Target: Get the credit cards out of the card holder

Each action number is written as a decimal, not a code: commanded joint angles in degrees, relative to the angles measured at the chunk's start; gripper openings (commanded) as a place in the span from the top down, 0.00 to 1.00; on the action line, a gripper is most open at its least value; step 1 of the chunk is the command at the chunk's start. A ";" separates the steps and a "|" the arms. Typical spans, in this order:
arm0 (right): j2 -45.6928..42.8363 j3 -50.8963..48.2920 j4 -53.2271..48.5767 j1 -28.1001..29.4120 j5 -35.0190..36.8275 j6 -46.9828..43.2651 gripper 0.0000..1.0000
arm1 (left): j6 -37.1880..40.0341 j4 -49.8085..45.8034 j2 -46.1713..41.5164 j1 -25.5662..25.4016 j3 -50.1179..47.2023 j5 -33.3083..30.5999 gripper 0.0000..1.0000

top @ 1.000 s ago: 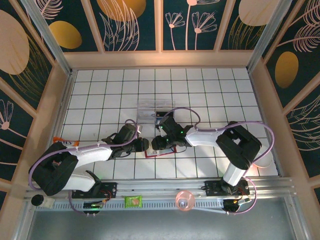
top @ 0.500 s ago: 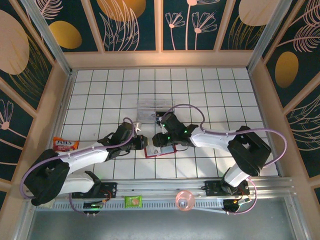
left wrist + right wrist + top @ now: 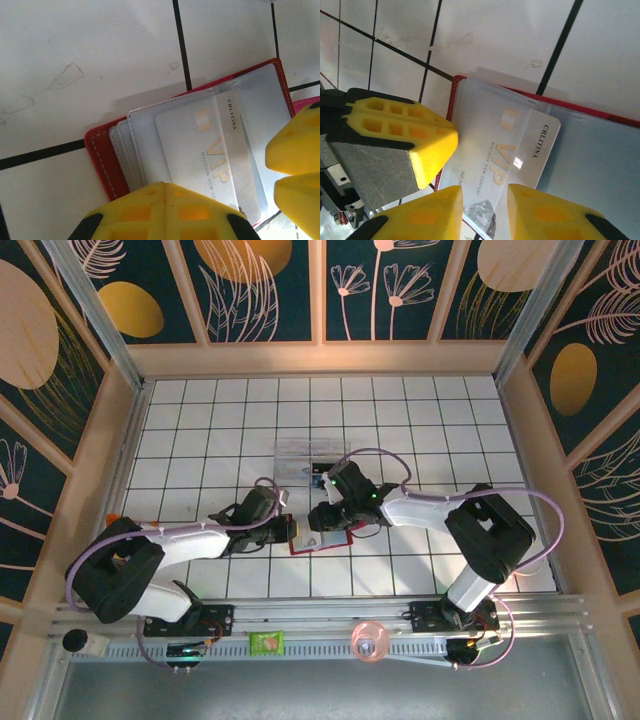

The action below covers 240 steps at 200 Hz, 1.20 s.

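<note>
Item 1. Left gripper (image 3: 288, 531): sitting left of centre in the top view, low over the table (image 3: 200, 430). In the left wrist view its yellow fingers (image 3: 150, 210) are pressing together with no gap, covering the lower edge of the card holder. Whether a sleeve is pinched between them cannot be told.

Item 2. Card holder (image 3: 335, 540): lying open and flat on the white tiles just below centre of the top view, between the two grippers.
- Cover: red (image 3: 102, 160), leather-look, with pale stitching running along a rounded corner.
- Inside: grey-blue clear sleeves (image 3: 125, 145), stacked and fanning a little at the left edge, each with a stitched border.
- Contents: a silver card (image 3: 210, 150) printed "VIP" in gold is sitting partly inside the top sleeve, slanting across it.

Item 3. Right gripper (image 3: 318, 525): hovering over the holder's upper side in the top view, close to the left gripper. In the right wrist view its fingers (image 3: 545, 215) are standing apart at the bottom of the frame, and the card's (image 3: 515, 150) lower end is showing in the gap between them. Whether they are touching it cannot be told.

Item 4. Box (image 3: 300, 455): clear plastic, sitting on the tiles above the grippers in the top view.
</note>
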 commanded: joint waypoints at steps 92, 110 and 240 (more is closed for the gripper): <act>3.15 -1.10 -1.19 -2.26 -2.40 2.30 0.71 | 0.78 -2.77 1.45 -0.22 -0.24 -0.41 1.00; 4.10 -1.14 -0.59 -2.29 -3.08 2.31 0.71 | 0.71 -2.41 1.62 -0.22 -0.43 -0.06 1.00; 1.75 -4.88 2.50 -3.54 -3.49 4.15 1.00 | 1.18 -1.88 1.41 -0.15 -0.85 0.84 1.00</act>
